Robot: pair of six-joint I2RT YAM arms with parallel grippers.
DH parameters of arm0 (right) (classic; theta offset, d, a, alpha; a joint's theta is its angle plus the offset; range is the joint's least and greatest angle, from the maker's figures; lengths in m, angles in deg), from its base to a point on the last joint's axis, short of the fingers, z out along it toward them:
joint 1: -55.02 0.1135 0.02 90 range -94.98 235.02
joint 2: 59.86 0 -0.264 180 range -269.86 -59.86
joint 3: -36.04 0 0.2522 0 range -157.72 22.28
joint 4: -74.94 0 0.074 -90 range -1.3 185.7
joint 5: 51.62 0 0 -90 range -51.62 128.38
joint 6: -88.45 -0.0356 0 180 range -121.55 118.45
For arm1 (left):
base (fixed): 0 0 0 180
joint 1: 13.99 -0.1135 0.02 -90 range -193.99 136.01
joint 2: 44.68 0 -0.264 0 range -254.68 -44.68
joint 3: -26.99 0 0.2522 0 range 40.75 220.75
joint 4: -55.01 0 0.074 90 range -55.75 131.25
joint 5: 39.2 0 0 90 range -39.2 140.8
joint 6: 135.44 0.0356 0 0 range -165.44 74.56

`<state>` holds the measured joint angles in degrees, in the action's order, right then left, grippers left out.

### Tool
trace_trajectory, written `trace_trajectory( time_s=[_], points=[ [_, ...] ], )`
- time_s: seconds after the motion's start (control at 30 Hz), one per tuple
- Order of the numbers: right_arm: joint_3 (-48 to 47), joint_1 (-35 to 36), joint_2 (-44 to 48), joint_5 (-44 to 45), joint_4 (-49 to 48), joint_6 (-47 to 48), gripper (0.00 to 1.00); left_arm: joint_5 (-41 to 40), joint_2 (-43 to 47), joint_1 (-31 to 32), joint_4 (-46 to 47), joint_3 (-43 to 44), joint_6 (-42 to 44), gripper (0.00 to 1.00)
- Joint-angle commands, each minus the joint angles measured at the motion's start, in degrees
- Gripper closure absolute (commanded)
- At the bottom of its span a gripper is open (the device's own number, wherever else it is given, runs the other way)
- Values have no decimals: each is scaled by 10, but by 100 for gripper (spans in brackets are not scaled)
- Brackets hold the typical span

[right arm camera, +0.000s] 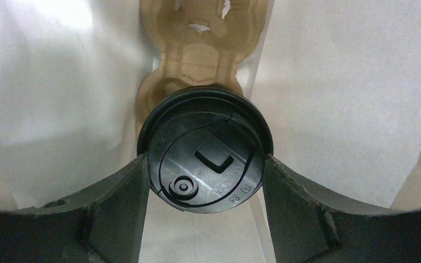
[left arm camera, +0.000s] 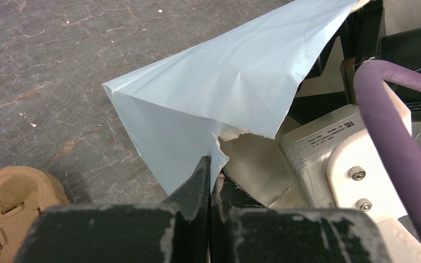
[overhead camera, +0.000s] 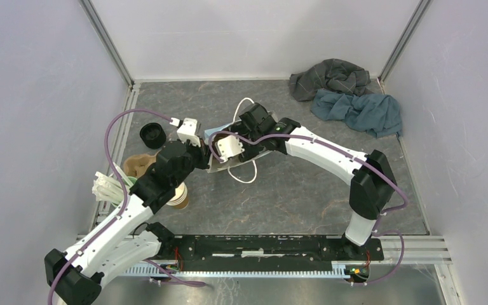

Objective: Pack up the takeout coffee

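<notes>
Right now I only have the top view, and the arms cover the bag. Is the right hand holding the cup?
Observer: Yes. In the right wrist view the right hand is shut on the cup, with one finger on each side of its black lid.
Operator: Is it inside the bag?
Observer: Yes. White bag walls rise on both sides of it. A pulp carrier shows past the cup, but I can't tell if that is inside too.
Operator: And the left hand?
Observer: In the left wrist view the left hand is shut on the bag's edge, right at a small tear.
</notes>
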<state>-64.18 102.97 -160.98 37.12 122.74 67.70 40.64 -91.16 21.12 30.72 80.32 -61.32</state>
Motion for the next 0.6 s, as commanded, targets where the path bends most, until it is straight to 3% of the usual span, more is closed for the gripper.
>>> trace_trajectory(
  time_s=[0.0,0.57],
  points=[
    [1,-4,-1,3,-46,0,100,4,-4,1,-3,26,6,98],
    [15,-18,-17,-29,-20,-32,100,3,-19,1,-16,40,8,98]
  ],
)
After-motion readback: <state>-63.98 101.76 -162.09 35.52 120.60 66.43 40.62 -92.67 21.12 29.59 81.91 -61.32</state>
